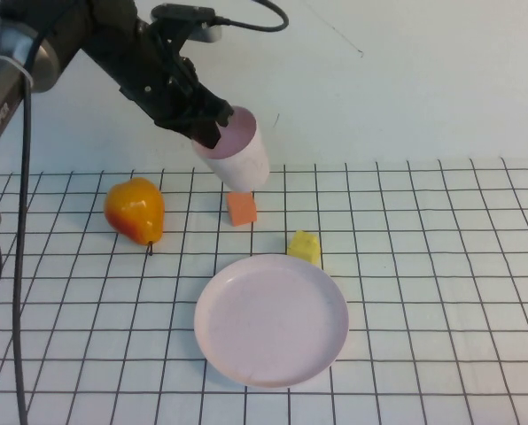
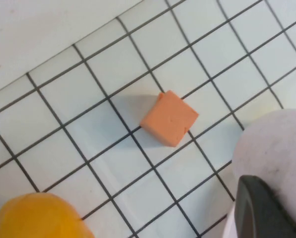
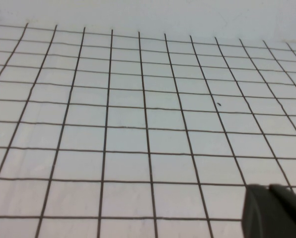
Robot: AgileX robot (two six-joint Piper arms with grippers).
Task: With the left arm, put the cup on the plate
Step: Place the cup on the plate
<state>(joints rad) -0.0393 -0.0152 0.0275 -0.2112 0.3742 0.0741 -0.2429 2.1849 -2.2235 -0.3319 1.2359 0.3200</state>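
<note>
Colour reference, positions given relative to the plate [image 1: 271, 320].

- Plate: uniform pale pink, no pattern.
- Cup [image 1: 237, 152], beyond the plate: pale pink interior, whitish-pink outer wall.
- Left tool [image 1: 213, 127], at the cup: black; its arm is black and dark grey.
- Block [image 1: 241, 209], between cup and plate: plain orange.
- Small piece [image 1: 305, 247], touching the plate's far rim in the high view: pale yellow.
- Fruit [image 1: 135, 209], beyond the plate toward the left arm: yellow shading to orange-red.
- Bench [image 1: 441, 266]: white, with a black square grid; plain white beyond the grid.
- Right tool [image 3: 274, 210]: dark grey-black.
</note>
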